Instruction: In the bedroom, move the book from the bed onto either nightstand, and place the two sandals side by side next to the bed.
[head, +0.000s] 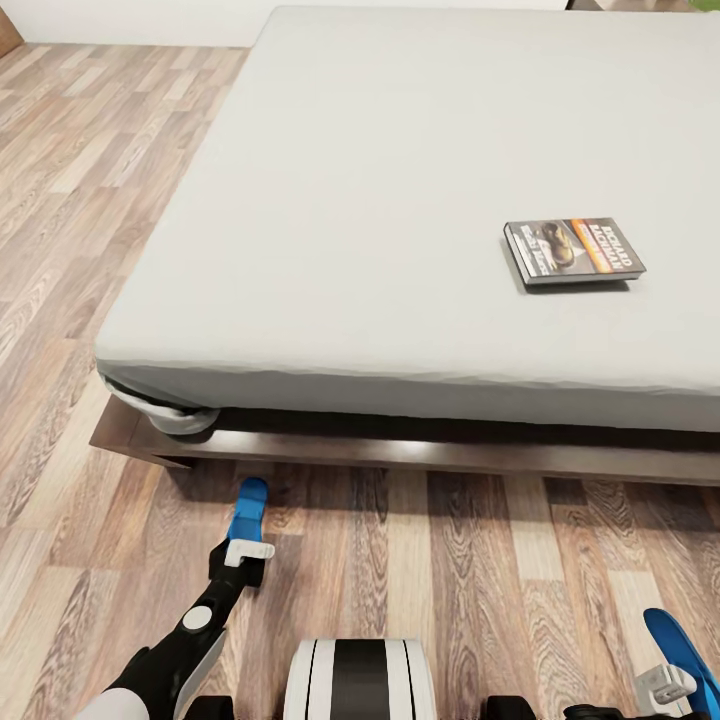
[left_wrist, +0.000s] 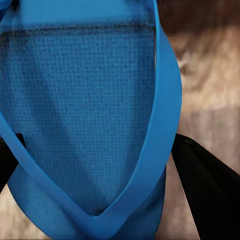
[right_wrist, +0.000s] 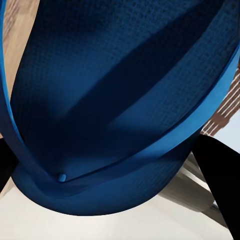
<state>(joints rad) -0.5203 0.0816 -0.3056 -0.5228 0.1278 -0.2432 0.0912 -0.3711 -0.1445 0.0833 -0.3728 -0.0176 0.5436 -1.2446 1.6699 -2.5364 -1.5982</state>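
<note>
The book, dark-covered with an orange band, lies flat on the right part of the bed's pale mattress. My left gripper is shut on one blue sandal, held low over the wood floor just in front of the bed frame. In the left wrist view that sandal sits between black fingers. At the lower right, my right gripper is shut on the other blue sandal, seen close up in the right wrist view. The nightstand is out of view.
Brown wood-plank floor runs along the front of the bed and on its left side. The bed's dark frame corner juts out at the left. My white and black trunk is at the bottom centre.
</note>
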